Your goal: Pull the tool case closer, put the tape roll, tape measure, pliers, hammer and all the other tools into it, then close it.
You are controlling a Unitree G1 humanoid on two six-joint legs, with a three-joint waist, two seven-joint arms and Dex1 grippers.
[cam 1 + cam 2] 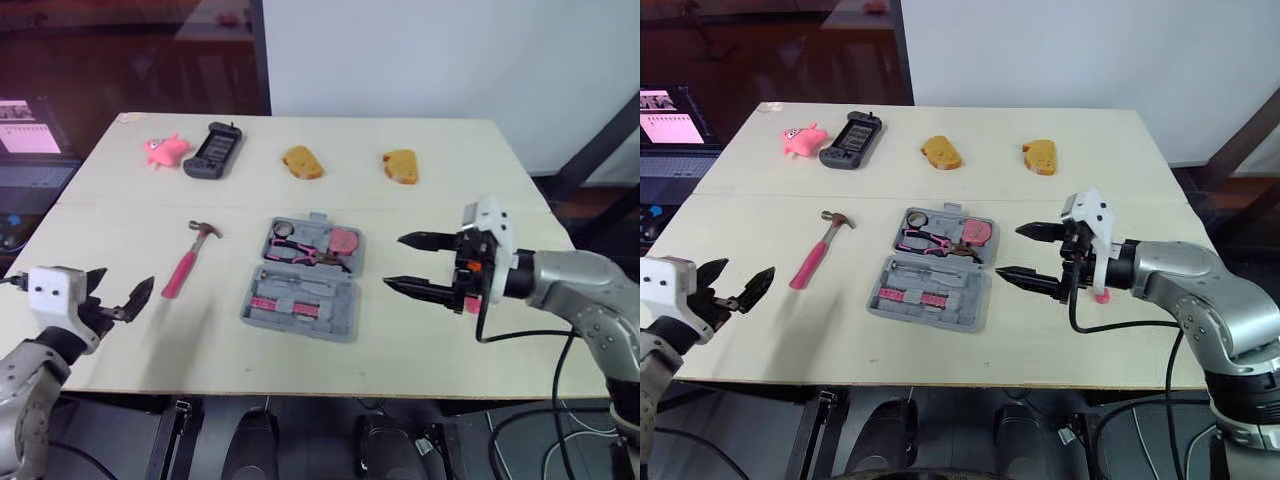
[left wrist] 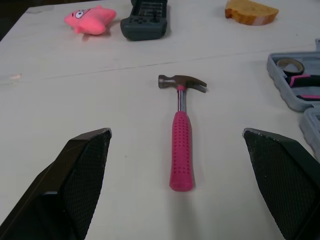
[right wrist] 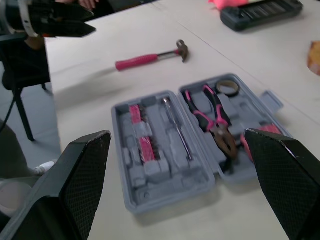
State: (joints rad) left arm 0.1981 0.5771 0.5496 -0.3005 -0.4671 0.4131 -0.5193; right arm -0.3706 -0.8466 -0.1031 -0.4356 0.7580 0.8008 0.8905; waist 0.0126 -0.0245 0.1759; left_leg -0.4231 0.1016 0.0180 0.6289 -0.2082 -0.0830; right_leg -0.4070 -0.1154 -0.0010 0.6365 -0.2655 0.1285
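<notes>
1. The pale table (image 1: 420,330) carries the open case (image 1: 335,300). It lies just ahead of the right gripper (image 1: 393,262), whose fingers stand wide and empty.
2. The hammer (image 1: 183,265) lies ahead of the left gripper (image 1: 128,276), also wide and empty, with the handle end nearest to it.
3. Pliers (image 1: 300,253), tape roll (image 1: 283,229) and tape measure (image 1: 345,241) sit in the case.
4. Risk: with a grasp at the handle end, the heavy head may tip down and slip out.
5. Risk: a hammer laid askew may stop the lid from closing.
</notes>
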